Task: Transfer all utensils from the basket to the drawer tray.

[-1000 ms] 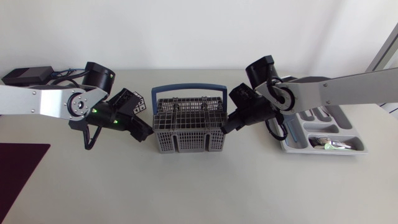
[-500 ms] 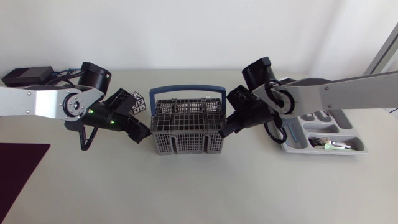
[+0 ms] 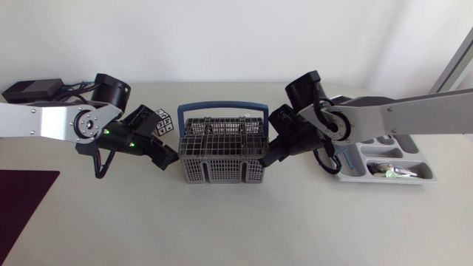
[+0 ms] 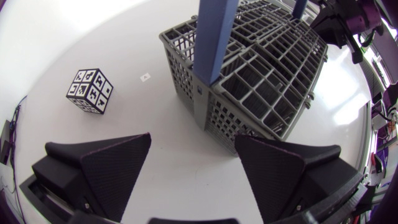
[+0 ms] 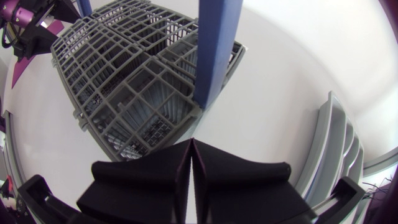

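Note:
The grey wire basket (image 3: 222,151) with a blue handle (image 3: 225,106) stands mid-table, and I see no utensils in its compartments. My left gripper (image 3: 172,157) is open just off its left wall; in the left wrist view the gripper (image 4: 193,168) faces a basket (image 4: 249,81) corner with nothing between its fingers. My right gripper (image 3: 267,157) is shut and empty at the basket's right wall, its fingertips pressed together (image 5: 191,165) before the basket (image 5: 137,74). The grey drawer tray (image 3: 353,168) lies to the right and holds a few utensils (image 3: 392,171).
A small marker-patterned cube (image 3: 164,122) sits behind my left gripper, left of the basket, and shows in the left wrist view as well (image 4: 90,90). A dark mat (image 3: 22,199) covers the table's front left corner. A black box (image 3: 29,90) lies at the back left.
My left gripper's fingers have opened wider and drawn slightly back from the basket's left wall. My right arm has edged a little left and forward along the basket's right wall, still shut.

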Controlling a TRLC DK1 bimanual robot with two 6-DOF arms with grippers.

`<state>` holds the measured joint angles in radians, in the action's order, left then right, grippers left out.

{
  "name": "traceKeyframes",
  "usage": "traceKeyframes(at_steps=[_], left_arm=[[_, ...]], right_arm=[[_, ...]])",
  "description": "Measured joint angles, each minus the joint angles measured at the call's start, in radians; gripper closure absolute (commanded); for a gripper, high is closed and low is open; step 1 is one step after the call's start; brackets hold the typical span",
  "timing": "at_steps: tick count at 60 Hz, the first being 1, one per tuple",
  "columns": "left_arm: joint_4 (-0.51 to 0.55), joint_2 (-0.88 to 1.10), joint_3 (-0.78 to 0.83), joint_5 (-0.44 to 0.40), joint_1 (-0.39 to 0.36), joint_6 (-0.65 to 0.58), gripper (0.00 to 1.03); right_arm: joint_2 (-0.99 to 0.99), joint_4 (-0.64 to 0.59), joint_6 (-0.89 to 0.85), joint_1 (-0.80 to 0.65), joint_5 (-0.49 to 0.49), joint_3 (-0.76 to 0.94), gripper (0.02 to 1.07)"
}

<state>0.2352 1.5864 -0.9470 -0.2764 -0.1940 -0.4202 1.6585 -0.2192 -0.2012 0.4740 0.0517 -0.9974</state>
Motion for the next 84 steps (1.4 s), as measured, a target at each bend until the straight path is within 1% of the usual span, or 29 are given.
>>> traceKeyframes(at_steps=[6,8,11,13,14,15,18,30,38,49,63,68,77,84], left_arm=[[0.000,-0.002,0.000,-0.004,0.009,0.000,0.05],[0.000,-0.005,0.000,-0.005,0.013,0.000,0.05],[0.000,-0.014,0.000,-0.012,0.019,0.001,0.05],[0.000,-0.025,0.000,-0.016,0.024,0.001,0.05],[0.000,-0.031,0.000,-0.018,0.027,0.001,0.05],[0.000,-0.041,0.000,-0.020,0.030,0.001,0.05],[0.000,-0.068,0.000,-0.024,0.036,0.001,0.05],[0.000,-0.144,0.000,-0.026,0.043,0.001,0.05],[0.005,-0.184,0.014,-0.026,0.043,0.002,0.05],[0.019,-0.232,0.044,-0.026,0.037,0.002,0.05],[0.023,-0.232,0.080,-0.006,-0.006,0.005,0.05],[0.022,-0.232,0.082,-0.002,-0.024,0.005,0.05],[0.021,-0.226,0.086,0.021,-0.066,0.005,0.05],[0.018,-0.218,0.094,0.024,-0.080,0.005,0.05]], right_arm=[[-0.021,0.002,0.000,-0.002,0.000,0.023,0.72],[-0.037,0.002,0.000,-0.004,0.000,0.038,0.61],[-0.060,0.002,0.000,-0.006,-0.001,0.057,0.38],[-0.079,0.002,0.000,-0.010,-0.002,0.069,0.27],[-0.089,0.000,0.000,-0.012,-0.002,0.074,0.18],[-0.102,0.000,-0.001,-0.016,-0.004,0.079,0.16],[-0.134,0.001,-0.005,-0.032,-0.008,0.087,0.14],[-0.194,0.009,-0.016,-0.101,-0.024,0.105,0.14],[-0.222,0.008,-0.023,-0.103,-0.024,0.150,0.11],[-0.243,0.006,-0.031,-0.095,-0.024,0.166,0.11],[-0.212,0.028,-0.029,-0.023,-0.050,0.164,0.11],[-0.177,0.040,-0.026,-0.016,-0.078,0.154,0.11],[-0.120,0.060,-0.022,-0.016,-0.099,0.112,0.11],[-0.090,0.076,-0.015,-0.016,-0.106,0.092,0.11]])
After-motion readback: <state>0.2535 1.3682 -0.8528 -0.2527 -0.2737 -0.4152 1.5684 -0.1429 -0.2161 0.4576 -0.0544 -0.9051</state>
